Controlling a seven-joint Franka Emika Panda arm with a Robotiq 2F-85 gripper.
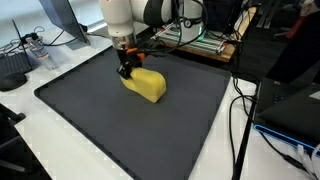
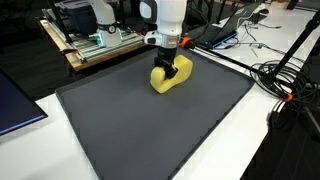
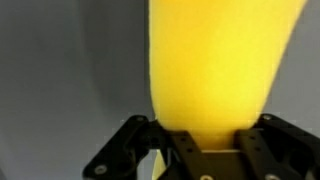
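Wrist view: gripper [image 3: 200,138] clamped on the middle of the yellow block [image 3: 220,60]. Both black fingers [image 3: 128,152] pressed against the block's sides, no gap visible between pad and block. The block filled the middle of the view and ran away from the jaws toward the top edge, widening as it went. Grey surface visible on either side of it.

Both exterior views: gripper [image 1: 126,69] [image 2: 171,68] pointed down, closed on the middle of the yellow block [image 1: 147,86] [image 2: 161,82]. The block's lower end touched the dark grey mat [image 1: 110,125] [image 2: 150,130]; the block sat tilted. Whether the lower end rested its full weight on the mat could not be told. The block was in the far half of the mat, well inside its edges.

Around the mat: white table [image 1: 25,110] [image 2: 270,140] showed on three sides. Black cables [image 1: 240,115] [image 2: 285,85] ran along one side of the mat. A dark flat panel [image 2: 15,108] lay just off a mat corner in an exterior view.

Farther back: a wooden rack [image 2: 95,48] [image 1: 195,42] with electronics stood behind the arm. A monitor [image 1: 62,18] stood at the far corner in an exterior view.
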